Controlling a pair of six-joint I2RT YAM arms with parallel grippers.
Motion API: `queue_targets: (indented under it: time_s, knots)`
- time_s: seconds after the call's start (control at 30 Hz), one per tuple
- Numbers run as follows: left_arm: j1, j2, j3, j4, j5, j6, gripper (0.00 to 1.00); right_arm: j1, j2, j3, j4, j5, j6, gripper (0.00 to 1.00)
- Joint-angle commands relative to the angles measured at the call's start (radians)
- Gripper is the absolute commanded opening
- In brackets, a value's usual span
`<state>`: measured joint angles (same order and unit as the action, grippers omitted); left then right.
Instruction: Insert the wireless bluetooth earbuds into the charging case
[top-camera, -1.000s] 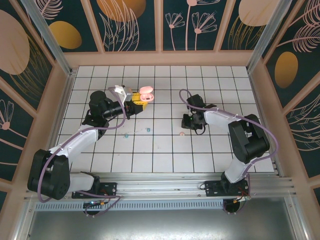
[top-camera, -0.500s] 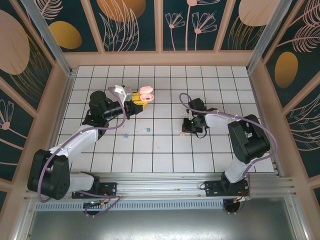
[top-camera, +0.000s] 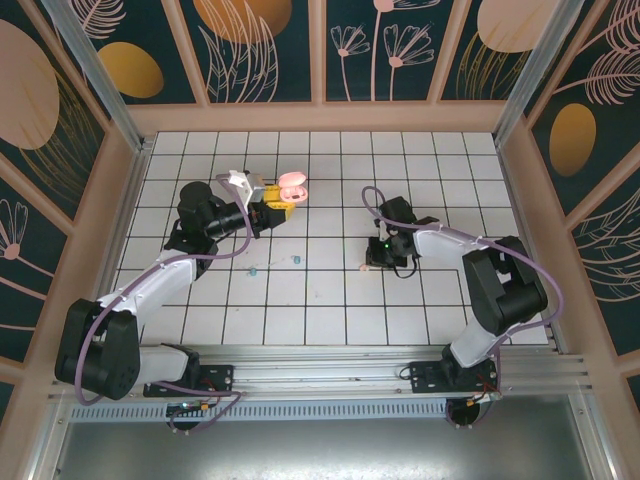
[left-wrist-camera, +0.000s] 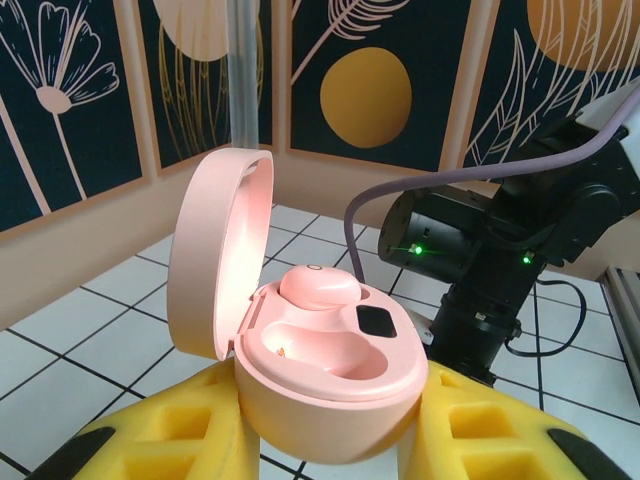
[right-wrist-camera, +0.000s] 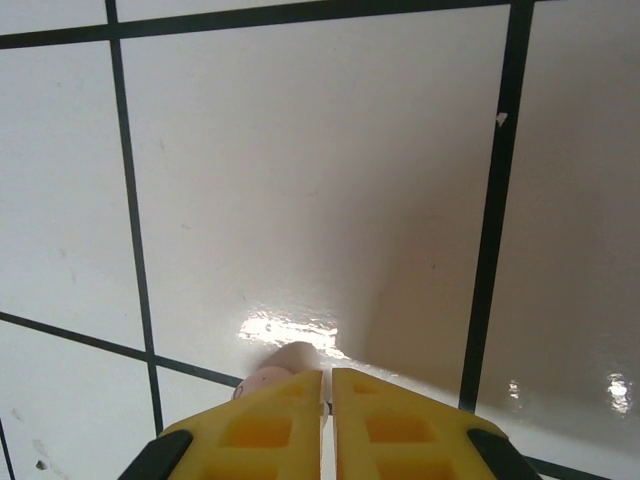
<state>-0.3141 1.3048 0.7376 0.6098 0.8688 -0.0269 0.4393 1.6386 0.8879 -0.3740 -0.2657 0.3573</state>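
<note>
Held: left gripper (top-camera: 272, 205) is clamped on the open pink case (left-wrist-camera: 330, 370), lid (left-wrist-camera: 215, 250) up at 12 o'clock. A seated pink earbud (left-wrist-camera: 315, 288) fills one socket; the other is empty.

Floor: right gripper (right-wrist-camera: 327, 385) is down on the tiled floor (right-wrist-camera: 300, 150), jaws all but together. The loose pink earbud (right-wrist-camera: 272, 380) peeks out at one fingertip; can't tell if it is pinched or just beside. A teal earbud (top-camera: 253, 269) and a second teal earbud (top-camera: 297, 259) lie at 9 o'clock from it.

The earbud looks light, hard, smooth and rounded, so it is likely to squirt out. Pinch across the widest part, low.

Open tiles all round, walls well apart. The case sits toward 10 o'clock.
</note>
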Motion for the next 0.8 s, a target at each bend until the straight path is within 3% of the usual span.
queue_targets:
  time_s: [0.0,0.77]
  knots:
    - [0.001,-0.027,-0.005,0.039,-0.005,-0.001,0.15,0.017,-0.020,-0.009,-0.028,-0.032,0.009,0.11]
    - [0.000,-0.030,-0.003,0.037,-0.005,0.005,0.15,0.040,-0.065,-0.038,-0.082,-0.047,0.092,0.10]
